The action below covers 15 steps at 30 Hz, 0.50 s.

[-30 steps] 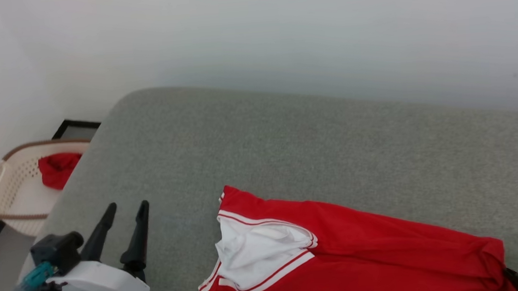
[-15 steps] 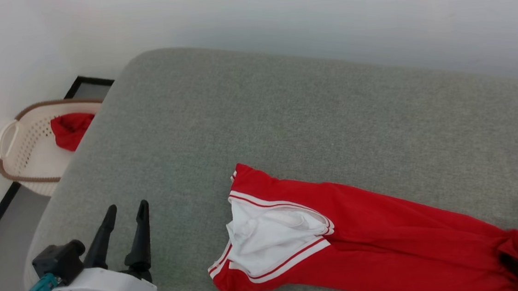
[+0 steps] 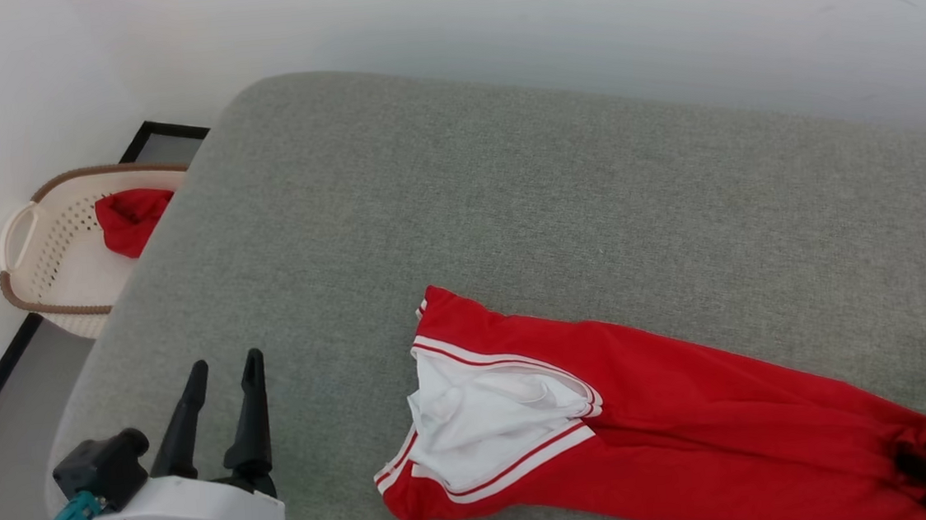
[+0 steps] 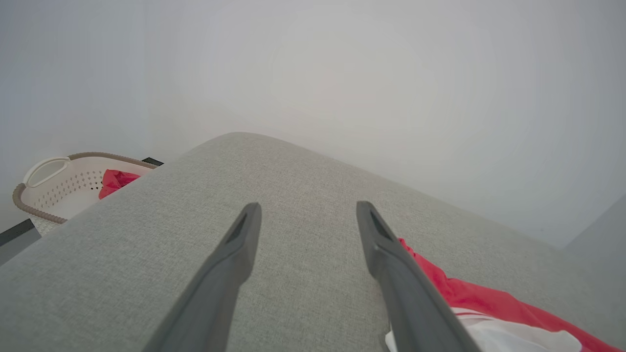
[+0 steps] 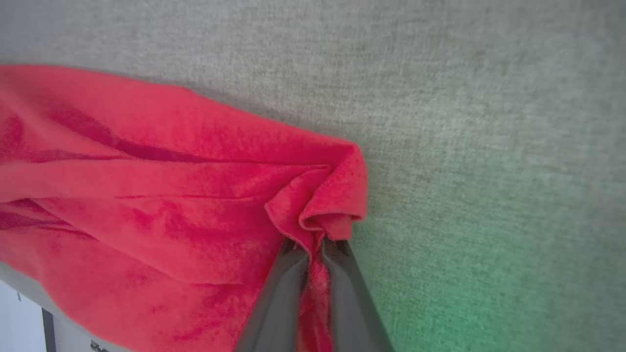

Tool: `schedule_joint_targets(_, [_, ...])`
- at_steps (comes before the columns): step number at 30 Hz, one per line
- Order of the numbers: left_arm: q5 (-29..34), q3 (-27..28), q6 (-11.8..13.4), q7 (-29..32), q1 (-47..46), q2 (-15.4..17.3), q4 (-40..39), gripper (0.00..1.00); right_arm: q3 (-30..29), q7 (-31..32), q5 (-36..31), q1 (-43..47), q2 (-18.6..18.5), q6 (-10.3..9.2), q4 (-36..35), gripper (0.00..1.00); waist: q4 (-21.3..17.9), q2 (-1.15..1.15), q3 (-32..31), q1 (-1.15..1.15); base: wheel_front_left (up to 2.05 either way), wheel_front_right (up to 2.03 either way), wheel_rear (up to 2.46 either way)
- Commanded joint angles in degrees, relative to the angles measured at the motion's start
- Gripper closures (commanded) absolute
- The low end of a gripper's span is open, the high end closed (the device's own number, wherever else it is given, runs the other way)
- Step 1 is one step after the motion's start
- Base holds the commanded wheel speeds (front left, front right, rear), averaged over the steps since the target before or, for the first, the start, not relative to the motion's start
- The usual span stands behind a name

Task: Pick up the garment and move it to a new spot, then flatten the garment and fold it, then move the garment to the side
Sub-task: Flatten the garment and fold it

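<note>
**On the grey cushion [image 3: 508, 207]: garment [image 3: 650, 427] pinched**

Its bunched red corner is clamped by the right gripper [image 5: 313, 247] at 4 o'clock in the head view, and the rest is stretched toward 9. The left gripper [image 3: 225, 361] is held spread wide at 8 o'clock, apart from it. At 10, a red cloth [image 3: 129, 222] is kept in the cream basket [image 3: 45, 307].

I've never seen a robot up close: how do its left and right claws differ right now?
The left gripper stands open, nothing between its fingers; the right gripper is shut on a fold of the garment. The left gripper is over the bare gray surface, apart from the garment; the right gripper is at the garment's end. Both have two long dark fingers.
</note>
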Motion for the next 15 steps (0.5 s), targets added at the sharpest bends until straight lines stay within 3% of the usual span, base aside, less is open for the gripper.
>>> schedule_joint_targets(1, [-0.13, 0.14, -0.22, 0.00, 0.73, -0.08, -0.11, 0.00, 1.67, 1.58, 0.51, 1.92, 3.01, 0.33, 1.68, 1.00, -0.21, 0.00, -0.07, 0.00, 0.00, 0.00, 0.00])
schedule_joint_targets(15, [-0.42, 0.76, -0.23, 0.00, 2.75, -0.13, -1.51, 0.00, -4.21, 0.06, -3.23, -3.41, -3.92, 0.16, 0.26, 1.00, -2.44, 0.00, -1.43, 0.00, 0.00, 0.00, 0.00])
